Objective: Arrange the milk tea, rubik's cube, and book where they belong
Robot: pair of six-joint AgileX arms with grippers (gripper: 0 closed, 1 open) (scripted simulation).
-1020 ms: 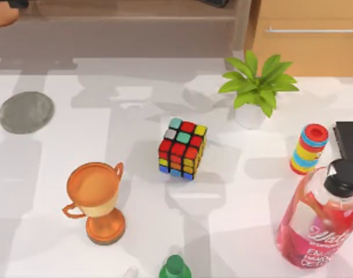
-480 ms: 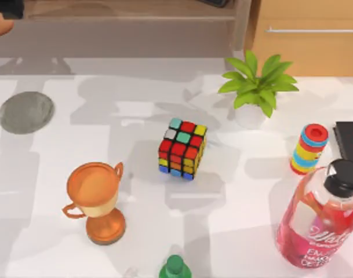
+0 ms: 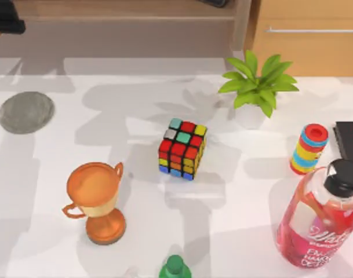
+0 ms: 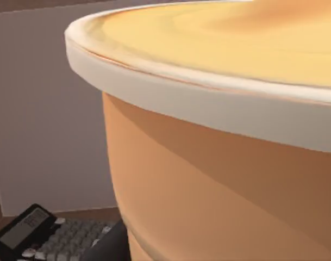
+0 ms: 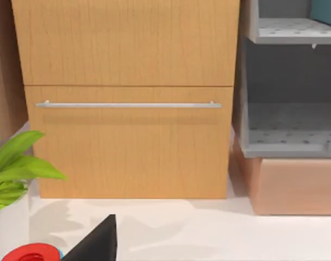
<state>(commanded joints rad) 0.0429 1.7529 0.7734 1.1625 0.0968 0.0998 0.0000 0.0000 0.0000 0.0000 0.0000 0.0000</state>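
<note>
Milk tea [image 4: 219, 136], seemingly in left tool [image 3: 5, 23].

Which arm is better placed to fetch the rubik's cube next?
Probably right. The left wrist view has the milk tea pressed up close, so the left arm seems occupied with it at the table's far left. The rubik's cube stands free mid-table, and the right gripper looks unladen near the cabinet.

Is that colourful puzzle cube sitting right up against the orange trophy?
No. In the top view the rubik's cube stands alone mid-table, with bare white surface between it and the trophy.
</note>
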